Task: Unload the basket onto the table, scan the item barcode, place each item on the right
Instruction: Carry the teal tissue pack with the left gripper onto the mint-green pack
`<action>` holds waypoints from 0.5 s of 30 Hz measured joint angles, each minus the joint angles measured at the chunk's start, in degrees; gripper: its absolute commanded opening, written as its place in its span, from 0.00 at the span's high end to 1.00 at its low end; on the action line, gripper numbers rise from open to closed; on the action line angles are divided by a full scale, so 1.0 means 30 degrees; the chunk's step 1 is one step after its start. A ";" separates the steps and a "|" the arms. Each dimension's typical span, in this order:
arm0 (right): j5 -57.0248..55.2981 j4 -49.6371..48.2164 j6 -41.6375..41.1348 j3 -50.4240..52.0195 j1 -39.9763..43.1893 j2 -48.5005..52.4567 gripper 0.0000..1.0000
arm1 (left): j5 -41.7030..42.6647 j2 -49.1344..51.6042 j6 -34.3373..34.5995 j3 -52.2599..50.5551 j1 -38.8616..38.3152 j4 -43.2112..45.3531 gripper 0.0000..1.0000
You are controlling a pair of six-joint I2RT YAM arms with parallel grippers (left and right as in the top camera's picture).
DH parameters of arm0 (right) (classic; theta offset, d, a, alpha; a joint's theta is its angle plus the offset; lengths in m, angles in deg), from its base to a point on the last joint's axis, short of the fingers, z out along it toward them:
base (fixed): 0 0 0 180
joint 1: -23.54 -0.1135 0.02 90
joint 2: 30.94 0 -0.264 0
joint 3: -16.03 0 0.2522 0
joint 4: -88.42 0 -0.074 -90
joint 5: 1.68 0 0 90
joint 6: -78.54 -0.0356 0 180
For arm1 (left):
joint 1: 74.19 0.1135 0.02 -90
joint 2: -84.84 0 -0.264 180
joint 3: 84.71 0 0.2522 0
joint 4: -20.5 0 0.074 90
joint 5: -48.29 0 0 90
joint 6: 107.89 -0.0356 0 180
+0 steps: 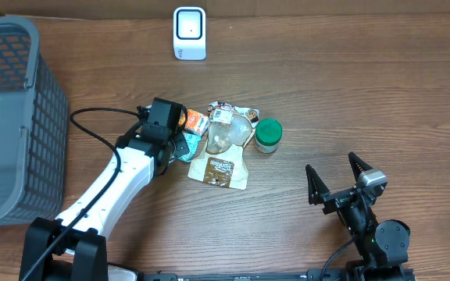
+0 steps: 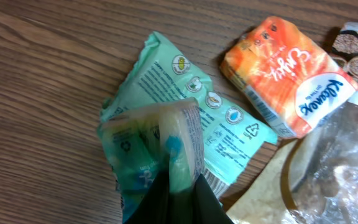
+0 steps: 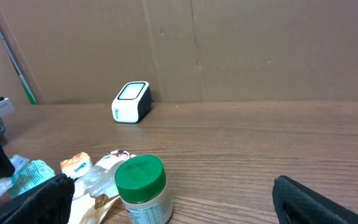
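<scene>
Tabletop [image 1: 350, 94]: left claw [image 2: 182, 182] tight on mint packet [image 2: 222, 124], wrist view only; right claw [image 1: 331, 163] wide.

The scanner [image 1: 189, 33] stands behind the jar [image 1: 268, 135], leftward. Left of the jar lie a bag [image 1: 229, 134], a tissue pack [image 1: 196, 121], a packet [image 2: 222, 124] — the basket [image 1: 6, 117] farthest.

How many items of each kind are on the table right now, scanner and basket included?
Soft packs and pouches: 3 (mint packet, orange tissue pack, cream bag with clear window)
Jars: 1 (green-lidded jar)
Scanners: 1 (white scanner)
Baskets: 1 (grey basket)
Total: 6
</scene>
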 measured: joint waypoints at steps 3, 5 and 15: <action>0.0000 0.0015 0.0007 0.0000 0.0000 0.0000 0.00 | -0.0561 0.0044 0.0000 -0.0102 0.0000 0.0153 0.96; 0.0000 0.0007 0.0015 0.0000 -0.0007 0.0000 0.00 | -0.0889 0.0204 -0.0044 -0.0124 0.0000 0.0561 0.96; -0.0007 0.0007 0.0007 0.0000 -0.0007 0.0000 0.00 | -0.1472 0.1800 -0.1413 -0.0124 0.0000 0.1107 0.96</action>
